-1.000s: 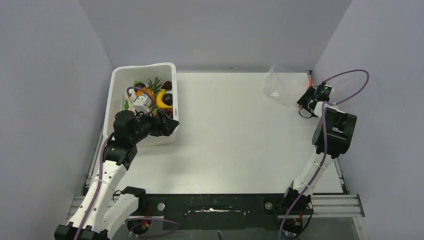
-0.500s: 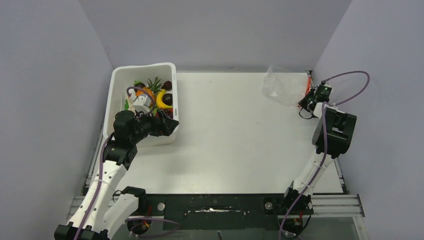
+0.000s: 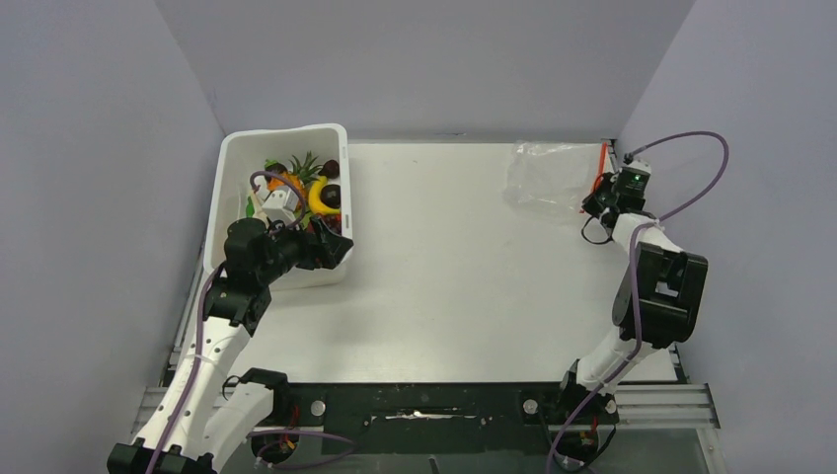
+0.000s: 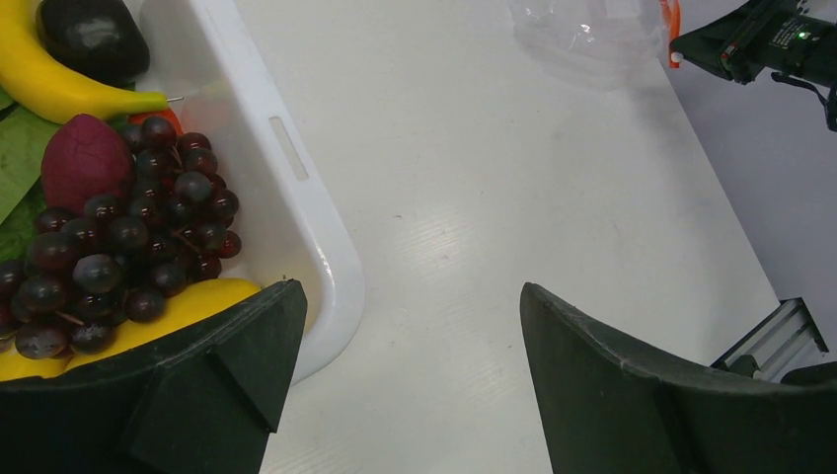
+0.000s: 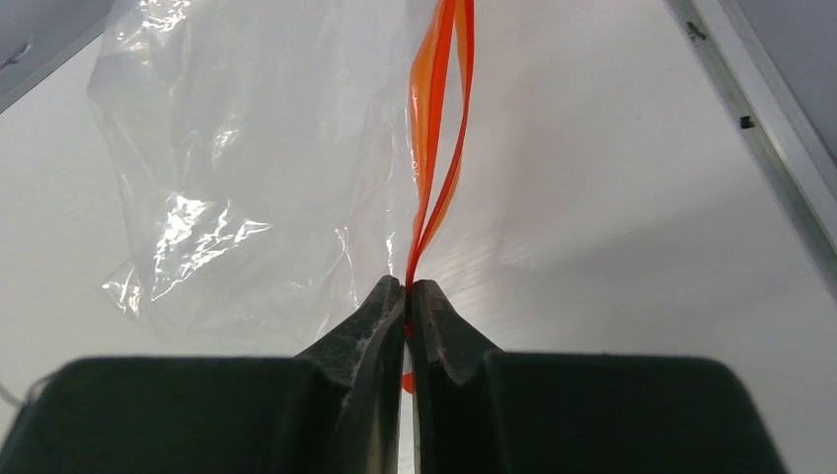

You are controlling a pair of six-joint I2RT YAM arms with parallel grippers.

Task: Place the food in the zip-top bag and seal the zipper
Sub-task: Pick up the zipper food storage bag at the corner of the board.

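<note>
Right gripper (image 5: 408, 293): fingers pinched together on the zipper (image 5: 441, 118).
Bag (image 3: 546, 180): far right corner of the table (image 3: 464, 267), mouth toward the right gripper.
Left gripper (image 4: 410, 306): wide apart, holding nothing, over the tub (image 4: 296, 188) rim.
Food (image 4: 128, 237): in the tub.

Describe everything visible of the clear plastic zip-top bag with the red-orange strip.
The clear, thin, crinkled plastic bag lies at the white table's far right corner, glossy and with no food visible inside. Its red-orange zipper strip runs along the right edge, its two tracks slightly parted. The right gripper is shut on that strip's near end.
</note>
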